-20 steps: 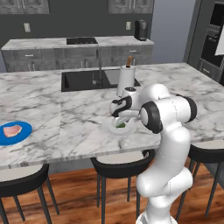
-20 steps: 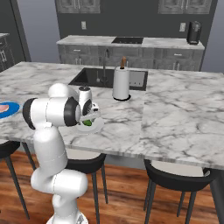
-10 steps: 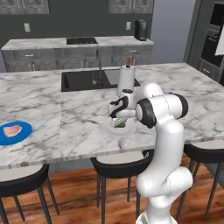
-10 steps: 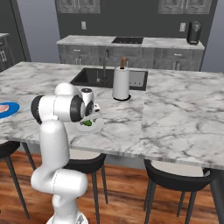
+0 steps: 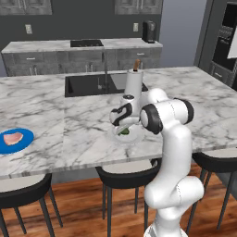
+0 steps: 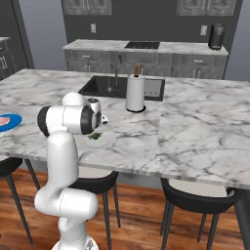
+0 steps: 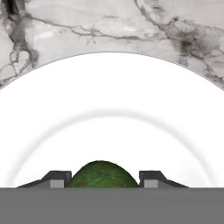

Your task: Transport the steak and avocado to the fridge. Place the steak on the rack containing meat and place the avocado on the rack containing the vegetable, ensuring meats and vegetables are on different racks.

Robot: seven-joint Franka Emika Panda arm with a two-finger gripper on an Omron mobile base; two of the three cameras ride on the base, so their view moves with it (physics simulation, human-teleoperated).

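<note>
The claw sat low, fingers flanking the avocado on its white plate; grip uncertain. Steak waited at left frame, both deliveries remaining.

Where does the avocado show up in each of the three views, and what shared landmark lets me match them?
Left base view: the avocado lies just below centre, under the wrist, on the white plate.
Right base view: left of centre, beside the arm's elbow, on the same plate.
Hand view: bottom centre, between the two fingertips.
Shared landmark: the white plate on the marble counter.
</note>
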